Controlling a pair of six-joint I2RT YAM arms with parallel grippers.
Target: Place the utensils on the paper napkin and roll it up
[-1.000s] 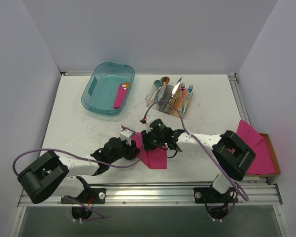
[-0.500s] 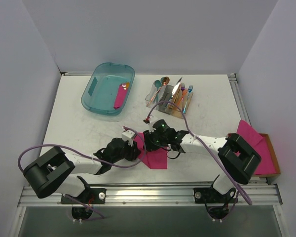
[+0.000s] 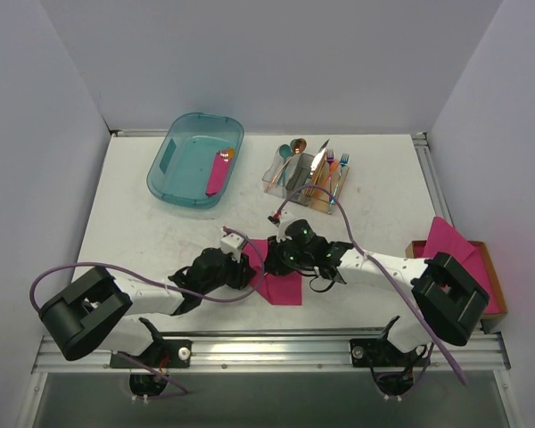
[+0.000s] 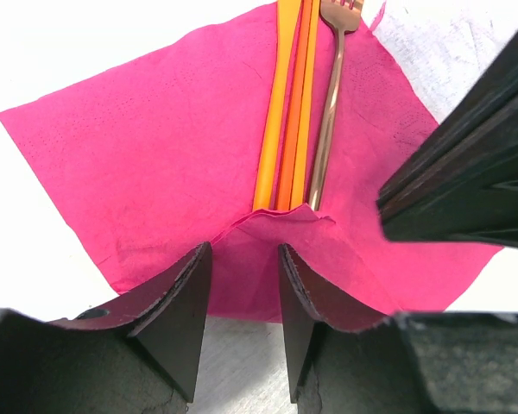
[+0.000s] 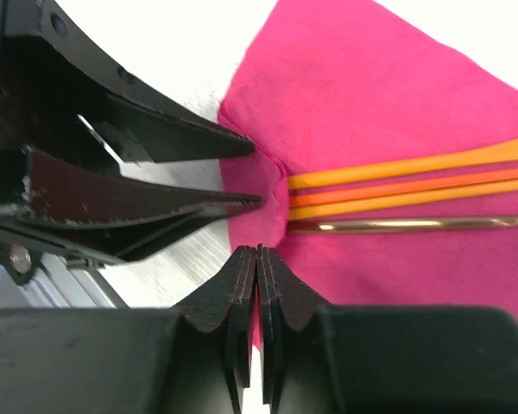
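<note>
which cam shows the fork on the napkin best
Left wrist. The fork lies on the napkin beside the orange pieces, tines and most of the handle visible, its end under a folded corner. Right wrist shows only its handle. In the top view the arms cover it.

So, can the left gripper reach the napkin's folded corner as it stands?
Probably yes: the left gripper is open, with the paper napkin's raised corner between its fingers. The right gripper is shut close beside it, not across that gap.

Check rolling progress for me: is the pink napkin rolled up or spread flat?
Mostly spread: the paper napkin lies flat under the utensils, only one corner folded over their ends.
</note>
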